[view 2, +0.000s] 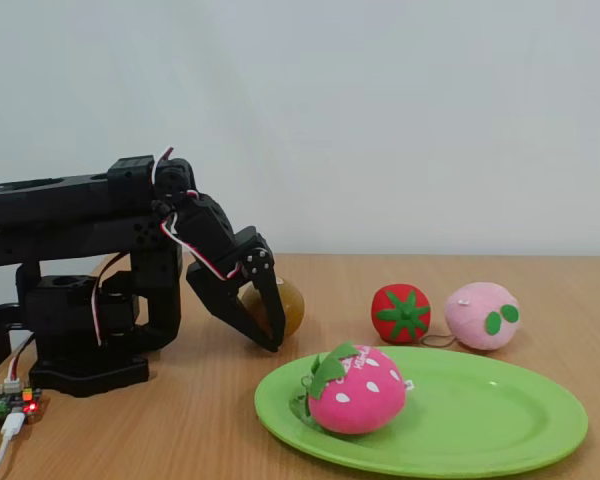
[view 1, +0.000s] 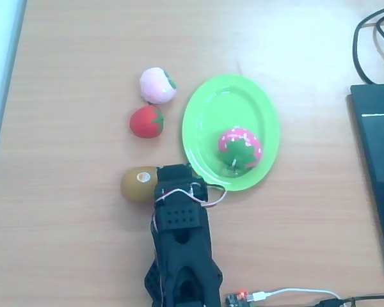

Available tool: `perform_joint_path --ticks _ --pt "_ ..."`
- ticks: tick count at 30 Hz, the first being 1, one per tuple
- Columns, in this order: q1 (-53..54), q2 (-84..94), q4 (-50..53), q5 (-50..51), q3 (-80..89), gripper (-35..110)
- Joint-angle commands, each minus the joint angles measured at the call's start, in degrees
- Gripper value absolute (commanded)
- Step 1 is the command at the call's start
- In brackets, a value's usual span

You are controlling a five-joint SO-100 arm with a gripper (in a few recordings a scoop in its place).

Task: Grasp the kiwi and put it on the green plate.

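In the overhead view the kiwi (view 1: 138,184) lies on the surface just left of the end effector (view 1: 168,178), long axis across the picture (green plate (view 1: 201,102) to the right), fingers shut beside it, though contact is unclear

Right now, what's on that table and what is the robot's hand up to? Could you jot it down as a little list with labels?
hand: lowered at the kiwi, fingers shut beside it; not gripping it
kiwi: on the table, left of the green plate in the overhead view, not on it
green plate: holds a pink strawberry toy
red tomato toy: on the table, beside the plate
pink peach toy: just beyond the tomato
task status: kiwi not yet on plate
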Motion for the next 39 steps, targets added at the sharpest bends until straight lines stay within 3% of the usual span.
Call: perform_joint_path --ticks 1,29,32,39 --pt "-2.55 1.14 0.09 -2.29 0.88 -8" --pt "-3.43 1.14 0.09 -3.08 0.88 -8" --pt "-3.6 1.14 0.18 -9.4 1.05 -2" --pt "-3.52 1.14 0.09 -10.99 1.05 0"
